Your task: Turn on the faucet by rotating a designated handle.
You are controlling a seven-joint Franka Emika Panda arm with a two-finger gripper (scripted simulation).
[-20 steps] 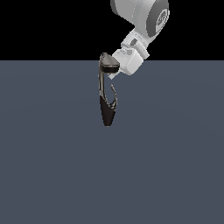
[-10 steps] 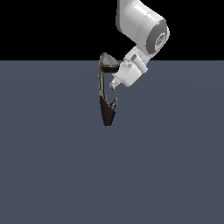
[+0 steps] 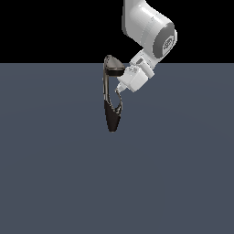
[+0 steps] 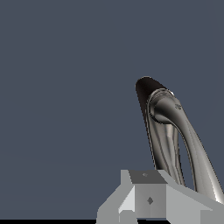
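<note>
Exterior view, read from its left to its right: one slim dark metallic faucet (image 3: 111, 107) stands on the flat grey-blue surface (image 3: 55, 173), with a tapered black base, a thin grey upright neck and a flat oval grey head. One thin, curved, hook-like dark metal handle (image 3: 119, 101) branches from the base on the exterior view's right side, much shorter than the neck. One white robot arm (image 3: 148, 32) reaches down from the upper right, its pale grey gripper (image 3: 119, 91) at the top of the handle, between handle and neck; contact cannot be confirmed. How far the jaws are parted cannot be told, and no object is visibly held. Wrist view: the polished faucet neck (image 4: 168, 131) rises close beside a grey gripper finger (image 4: 148, 199). Judged from its look, the handle is rigid, smooth and probably slippery; pushing near its free tip should give the best leverage.
</note>
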